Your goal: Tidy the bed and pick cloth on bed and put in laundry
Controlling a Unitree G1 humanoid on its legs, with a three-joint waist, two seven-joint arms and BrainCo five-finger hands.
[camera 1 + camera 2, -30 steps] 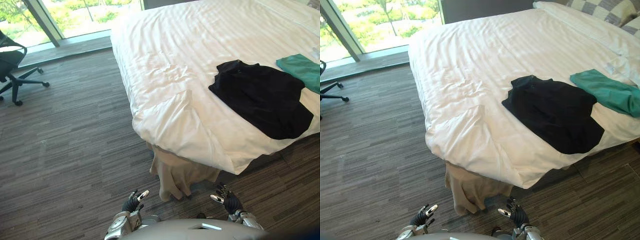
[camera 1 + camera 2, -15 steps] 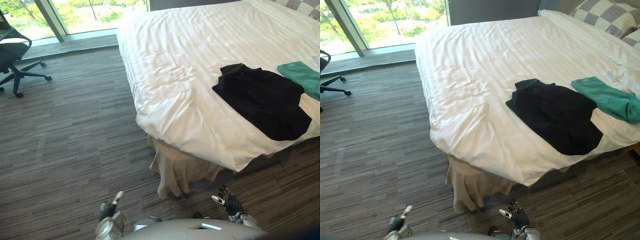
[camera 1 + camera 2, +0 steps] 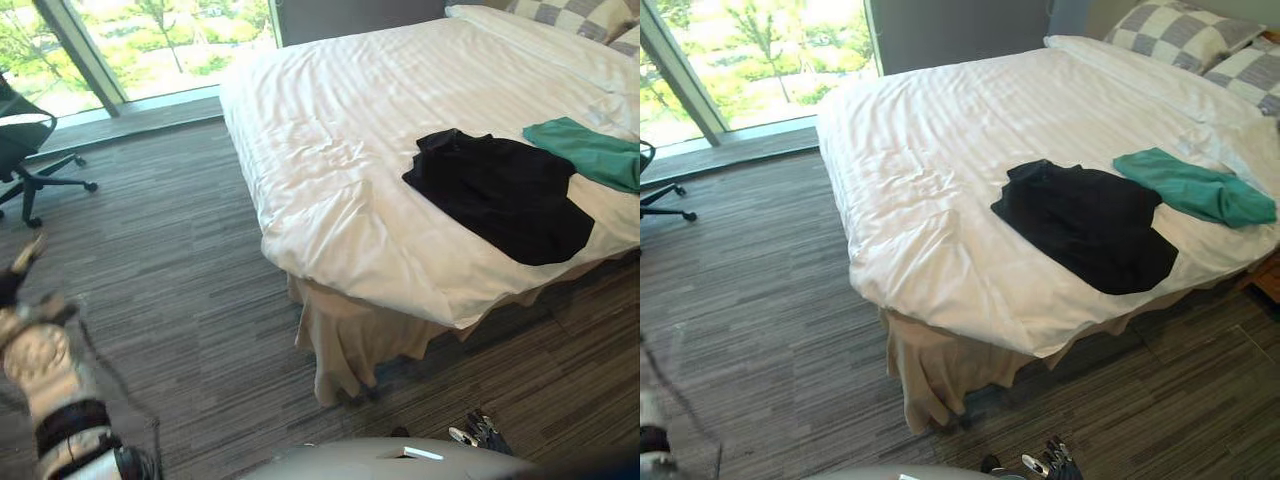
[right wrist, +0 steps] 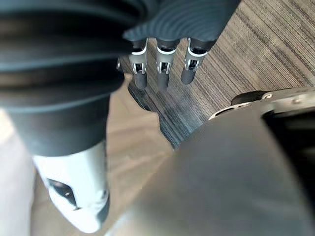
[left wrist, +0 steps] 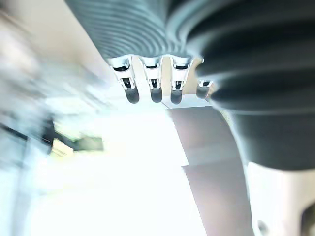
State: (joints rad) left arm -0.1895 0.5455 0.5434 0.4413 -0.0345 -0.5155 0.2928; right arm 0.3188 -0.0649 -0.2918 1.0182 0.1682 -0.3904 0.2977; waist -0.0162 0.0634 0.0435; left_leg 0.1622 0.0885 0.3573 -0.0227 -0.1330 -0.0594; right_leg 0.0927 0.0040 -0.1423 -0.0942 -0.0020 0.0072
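A black cloth [image 3: 495,195] lies flat on the bed [image 3: 330,150] near its edge, a green cloth [image 3: 590,150] just beside it. Left hand [image 5: 152,86] and right hand [image 4: 162,69] are empty, fingers loosely straight.

bed [image 3: 930,150] ×1 | cloths lying on it ×2: black cloth [image 3: 1085,225] ×1, green cloth [image 3: 1190,188] ×1 | checked pillows at bed's head ×2: nearer pillow [image 3: 1252,75], farther pillow [image 3: 1170,30] | beige bed skirt [image 3: 930,370] ×1 | office chair [image 3: 25,135] ×1
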